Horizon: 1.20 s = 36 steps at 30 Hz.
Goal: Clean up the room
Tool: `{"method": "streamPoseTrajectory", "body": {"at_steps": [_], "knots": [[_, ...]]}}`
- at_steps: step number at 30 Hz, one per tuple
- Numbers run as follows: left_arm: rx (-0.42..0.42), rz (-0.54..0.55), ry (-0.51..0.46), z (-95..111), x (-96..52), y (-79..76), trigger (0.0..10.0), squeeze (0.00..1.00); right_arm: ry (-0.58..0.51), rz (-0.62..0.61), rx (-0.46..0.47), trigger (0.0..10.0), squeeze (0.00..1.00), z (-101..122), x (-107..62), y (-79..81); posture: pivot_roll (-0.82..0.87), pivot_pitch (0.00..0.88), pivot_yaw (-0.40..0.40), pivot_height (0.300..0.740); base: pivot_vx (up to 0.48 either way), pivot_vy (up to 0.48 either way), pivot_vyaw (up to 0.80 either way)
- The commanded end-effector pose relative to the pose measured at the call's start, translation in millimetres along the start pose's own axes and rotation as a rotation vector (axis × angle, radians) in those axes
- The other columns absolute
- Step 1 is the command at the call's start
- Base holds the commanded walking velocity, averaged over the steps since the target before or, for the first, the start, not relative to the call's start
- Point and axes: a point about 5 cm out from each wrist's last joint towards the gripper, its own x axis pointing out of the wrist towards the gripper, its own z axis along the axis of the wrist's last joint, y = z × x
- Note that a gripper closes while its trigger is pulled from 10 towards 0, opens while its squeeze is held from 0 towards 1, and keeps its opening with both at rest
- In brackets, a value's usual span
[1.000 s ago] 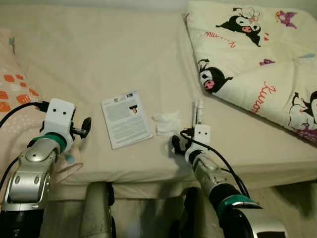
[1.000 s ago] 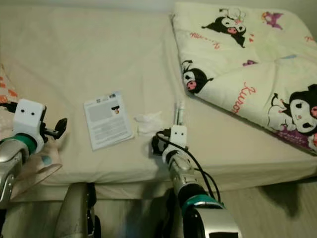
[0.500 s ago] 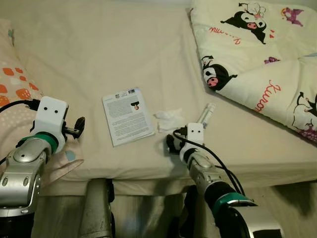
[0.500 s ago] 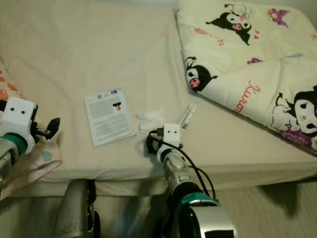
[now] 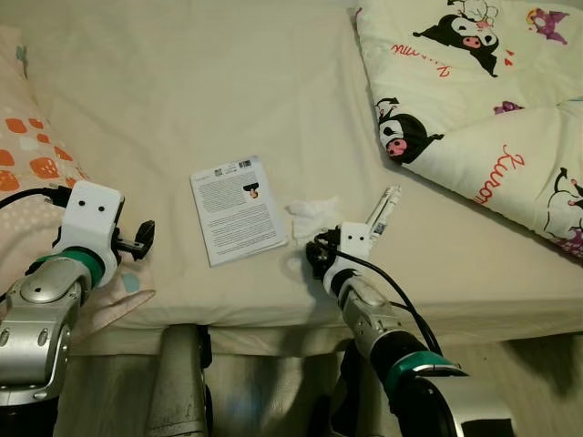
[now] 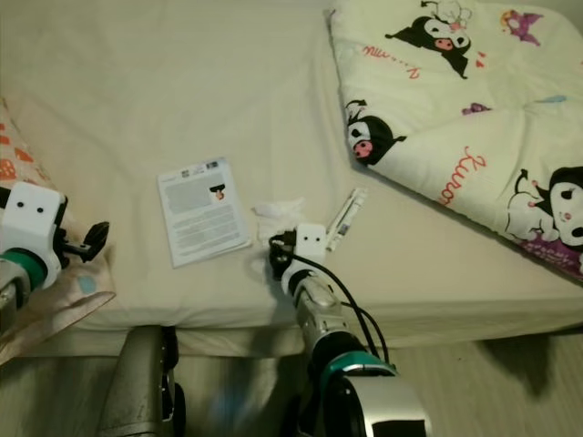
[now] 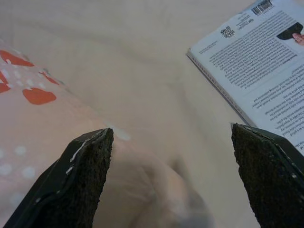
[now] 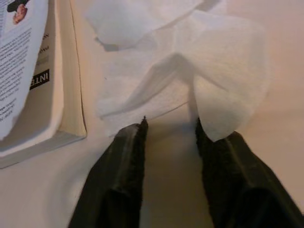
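Observation:
A crumpled white tissue [image 5: 311, 209] lies on the cream bed sheet [image 5: 209, 91], between a printed booklet [image 5: 237, 209] and a slim pale tube [image 5: 383, 209]. My right gripper [image 5: 318, 255] rests on the sheet just in front of the tissue. In the right wrist view this gripper [image 8: 170, 124] is open by a narrow gap, its tips at the tissue's [image 8: 190, 61] near edge, with the booklet's page edges beside it. My left gripper [image 5: 144, 239] hovers wide open near the bed's front left, over the pillow's edge [image 7: 33, 118], with nothing between its fingers [image 7: 90, 161].
A folded quilt with cartoon figures [image 5: 474, 109] covers the bed's right side. A pillow with orange marks [image 5: 27, 155] lies at the left. The mattress front edge [image 5: 255, 319] runs just below both grippers, with my leg [image 5: 178, 382] and the floor beneath.
My right gripper has swung left, away from the tube and up to the tissue. The tube now lies slanted instead of pointing straight away. The left arm barely moved.

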Motion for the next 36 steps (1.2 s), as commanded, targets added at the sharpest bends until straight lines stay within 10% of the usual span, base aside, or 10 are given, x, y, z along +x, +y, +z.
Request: {"method": "streamPoseTrajectory", "body": {"at_steps": [1, 36], "knots": [[0.005, -0.009, 0.029, -6, -2.7, -0.8, 10.0, 0.0, 0.034, -0.001, 0.009, 0.0, 0.0, -10, -2.5, 0.0, 0.42, 0.32, -0.061, 0.548, 0.0, 0.0, 0.0], [-0.02, -0.033, 0.068, -28, -6.8, -20.1, 10.0, 0.0, -0.126, 0.014, 0.094, 0.0, 0.0, 0, -8.4, -14.3, 0.25, 0.199, -0.125, 0.548, 0.0, 0.0, 0.0]]}}
